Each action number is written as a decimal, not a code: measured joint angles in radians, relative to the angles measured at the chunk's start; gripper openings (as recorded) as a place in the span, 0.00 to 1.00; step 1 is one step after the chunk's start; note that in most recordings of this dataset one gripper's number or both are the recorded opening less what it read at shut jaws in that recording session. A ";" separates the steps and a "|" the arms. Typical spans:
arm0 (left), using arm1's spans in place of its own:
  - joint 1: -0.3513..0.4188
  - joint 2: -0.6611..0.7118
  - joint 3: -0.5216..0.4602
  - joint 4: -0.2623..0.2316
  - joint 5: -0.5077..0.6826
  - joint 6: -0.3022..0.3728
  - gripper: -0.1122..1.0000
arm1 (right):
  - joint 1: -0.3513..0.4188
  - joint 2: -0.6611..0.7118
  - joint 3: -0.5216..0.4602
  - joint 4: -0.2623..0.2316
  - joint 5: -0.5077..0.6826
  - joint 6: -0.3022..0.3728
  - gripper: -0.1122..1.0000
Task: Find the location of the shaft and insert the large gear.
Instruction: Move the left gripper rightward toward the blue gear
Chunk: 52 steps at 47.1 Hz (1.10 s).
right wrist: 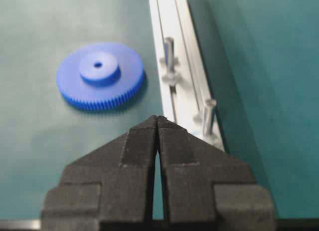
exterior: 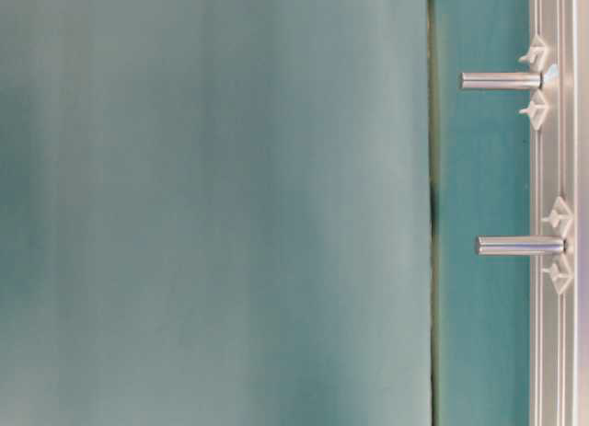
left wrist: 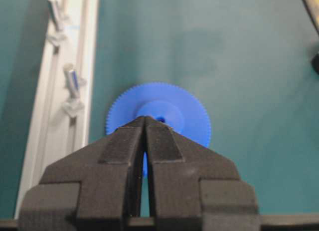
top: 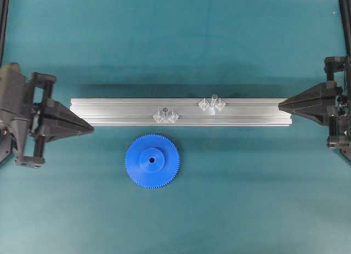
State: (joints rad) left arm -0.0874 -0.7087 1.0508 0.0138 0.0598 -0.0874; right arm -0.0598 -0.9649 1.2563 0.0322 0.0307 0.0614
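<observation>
Teal mat point(top: 175, 210), large gear point(top: 152, 161) flat beside rail point(top: 109, 111) — both jaws pressed together, empty.

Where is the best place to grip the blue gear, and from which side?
Probably the raised hub, from straight above: the gear lies flat on the mat, so its thin toothed rim gives little to hold, while the hub stands up clear.

Left of the aluminium rail point(right wrist: 175, 66) lies the large gear point(right wrist: 100, 76), beyond the right claw point(right wrist: 157, 119), its tips together.
</observation>
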 measured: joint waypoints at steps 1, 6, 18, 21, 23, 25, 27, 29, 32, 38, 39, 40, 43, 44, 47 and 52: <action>-0.002 0.011 -0.006 0.000 0.005 -0.002 0.11 | 0.000 0.000 0.000 0.000 0.008 0.000 0.11; -0.003 0.069 -0.043 0.000 0.032 -0.003 0.11 | 0.000 0.000 -0.003 0.000 0.043 0.000 0.11; -0.005 0.176 -0.103 0.000 0.072 -0.003 0.11 | -0.002 -0.006 -0.006 0.000 0.074 0.014 0.11; -0.008 0.192 -0.110 0.002 0.074 -0.003 0.11 | -0.002 -0.006 -0.005 0.000 0.075 0.015 0.11; -0.009 0.204 -0.118 0.000 0.075 -0.002 0.11 | -0.002 -0.006 -0.006 0.000 0.078 0.015 0.11; -0.011 0.216 -0.126 0.000 0.077 -0.002 0.11 | -0.003 -0.006 -0.006 0.000 0.078 0.015 0.11; -0.014 0.225 -0.132 0.000 0.083 -0.003 0.11 | -0.005 -0.008 -0.006 0.000 0.078 0.014 0.11; -0.017 0.236 -0.141 0.002 0.091 -0.002 0.11 | -0.006 -0.009 -0.006 0.000 0.078 0.015 0.11; -0.021 0.255 -0.152 0.002 0.107 -0.002 0.11 | -0.008 -0.011 -0.006 0.000 0.078 0.015 0.11; -0.028 0.307 -0.193 0.000 0.153 -0.002 0.11 | -0.015 -0.017 -0.006 0.000 0.078 0.015 0.11; -0.028 0.316 -0.199 0.000 0.160 -0.003 0.11 | -0.017 -0.017 -0.006 0.000 0.078 0.015 0.11; -0.029 0.324 -0.206 0.002 0.167 -0.002 0.11 | -0.018 -0.017 -0.006 0.000 0.078 0.015 0.11; -0.032 0.353 -0.227 0.000 0.190 -0.002 0.11 | -0.021 -0.020 -0.006 0.000 0.078 0.015 0.11; -0.032 0.364 -0.235 0.000 0.195 -0.003 0.11 | -0.023 -0.021 -0.006 0.000 0.077 0.015 0.11; -0.037 0.391 -0.252 0.000 0.204 -0.002 0.11 | -0.025 -0.023 -0.006 0.000 0.078 0.015 0.11; -0.038 0.434 -0.278 0.000 0.209 -0.003 0.11 | -0.028 -0.026 -0.005 0.000 0.083 0.015 0.11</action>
State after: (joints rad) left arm -0.1258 -0.2746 0.7731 0.0138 0.2684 -0.0905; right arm -0.0874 -0.9910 1.2517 0.0322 0.1135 0.0767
